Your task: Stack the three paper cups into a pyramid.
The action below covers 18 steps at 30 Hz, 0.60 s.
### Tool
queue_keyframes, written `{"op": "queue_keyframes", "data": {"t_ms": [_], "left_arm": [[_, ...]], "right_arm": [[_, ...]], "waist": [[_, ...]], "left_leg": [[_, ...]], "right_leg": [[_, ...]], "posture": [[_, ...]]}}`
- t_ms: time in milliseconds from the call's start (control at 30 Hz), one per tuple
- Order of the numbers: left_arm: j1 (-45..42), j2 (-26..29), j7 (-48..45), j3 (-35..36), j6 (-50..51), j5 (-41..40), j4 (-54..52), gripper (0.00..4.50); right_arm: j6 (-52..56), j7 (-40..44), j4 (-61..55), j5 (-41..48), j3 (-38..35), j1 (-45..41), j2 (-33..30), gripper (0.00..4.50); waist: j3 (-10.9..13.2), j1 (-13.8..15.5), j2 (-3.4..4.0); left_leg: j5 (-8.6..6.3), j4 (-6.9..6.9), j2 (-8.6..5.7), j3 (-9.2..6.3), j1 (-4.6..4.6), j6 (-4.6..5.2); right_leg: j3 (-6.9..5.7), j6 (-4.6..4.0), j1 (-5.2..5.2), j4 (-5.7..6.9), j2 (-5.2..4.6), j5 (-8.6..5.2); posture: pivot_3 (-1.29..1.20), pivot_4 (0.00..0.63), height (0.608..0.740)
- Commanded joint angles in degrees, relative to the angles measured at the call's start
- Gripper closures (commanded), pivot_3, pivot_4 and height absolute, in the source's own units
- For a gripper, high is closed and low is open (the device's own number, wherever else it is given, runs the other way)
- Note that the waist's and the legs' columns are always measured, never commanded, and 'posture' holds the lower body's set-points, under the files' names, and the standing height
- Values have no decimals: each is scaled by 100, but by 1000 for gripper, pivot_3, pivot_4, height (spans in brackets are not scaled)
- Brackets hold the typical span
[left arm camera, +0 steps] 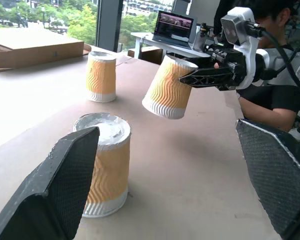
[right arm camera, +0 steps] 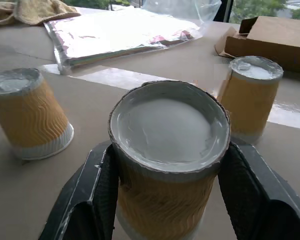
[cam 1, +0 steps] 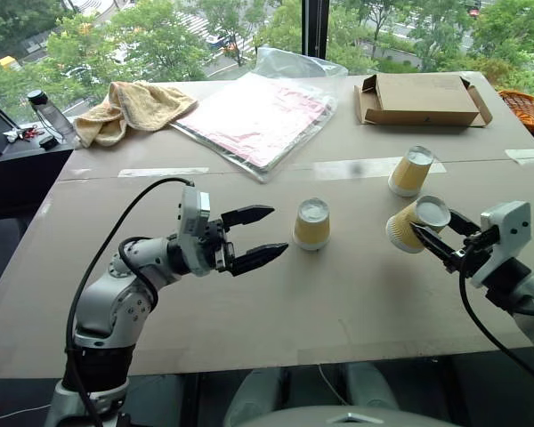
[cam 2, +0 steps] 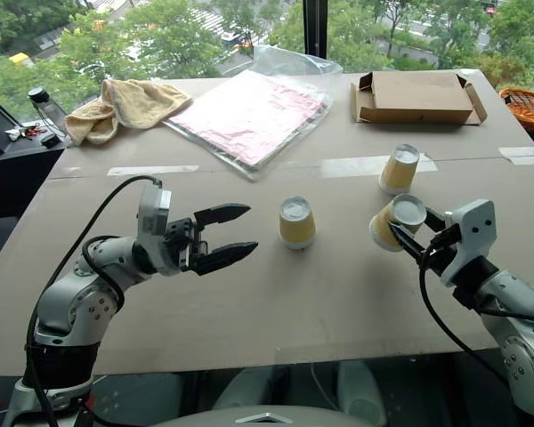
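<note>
From the head views, the right gripper (cam 1: 438,233) is clamping its two black fingers on a tilted cup (cam 1: 416,223), holding it clear of the table (cam 1: 338,302) at the right side, its white base pointing up and to the right. A second cup (cam 1: 311,223) is standing upside down near the middle of the table, and a third cup (cam 1: 410,171) is standing upside down farther back and to the right, on a strip of clear tape (cam 1: 365,167). The left gripper (cam 1: 258,237) is hovering just left of the middle cup, fingers spread apart and pointing at it, not touching. At the far side a yellow towel (cam 1: 133,105), a pink packet in plastic (cam 1: 258,116) and a flat cardboard box (cam 1: 420,98) are lying. In the left wrist view, the spread fingers (left arm camera: 65,185) are framing the nearest cup, with the held cup hanging in the right gripper beyond, and a seated person (left arm camera: 270,95) is showing behind. In the right wrist view, the fingers (right arm camera: 97,195) are pressing both sides of the held cup, while the other two cups are standing beyond it to either side.
</note>
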Motion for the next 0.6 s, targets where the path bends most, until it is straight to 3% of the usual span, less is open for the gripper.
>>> {"op": "queue_keyframes", "data": {"t_ms": [33, 200, 600], "left_arm": [[126, 345, -387, 424, -245, 0, 181, 0], [576, 630, -594, 767, -330, -37, 220, 0], [1400, 719, -881, 1208, -308, -459, -253, 0]], "right_arm": [[-232, 303, 54, -321, 728, -507, -147, 2408], [-526, 697, 873, -698, 1282, -1159, -193, 2408], [-683, 1160, 1562, -878, 1489, -1594, -168, 2408]], "waist": [[1, 5, -1], [4, 17, -6], [5, 8, -7]], "left_leg": [[0, 0, -2, 0, -2, 0], [-1, -4, -4, -5, -6, 1], [-1, -12, -2, -8, -19, 0]], "right_leg": [[-1, 0, -1, -1, -3, 0], [-7, 0, -2, -16, -8, 0], [-8, -1, -17, -18, -8, 0]], "posture": [[0, 150, 740], [0, 150, 740], [0, 150, 740]]}}
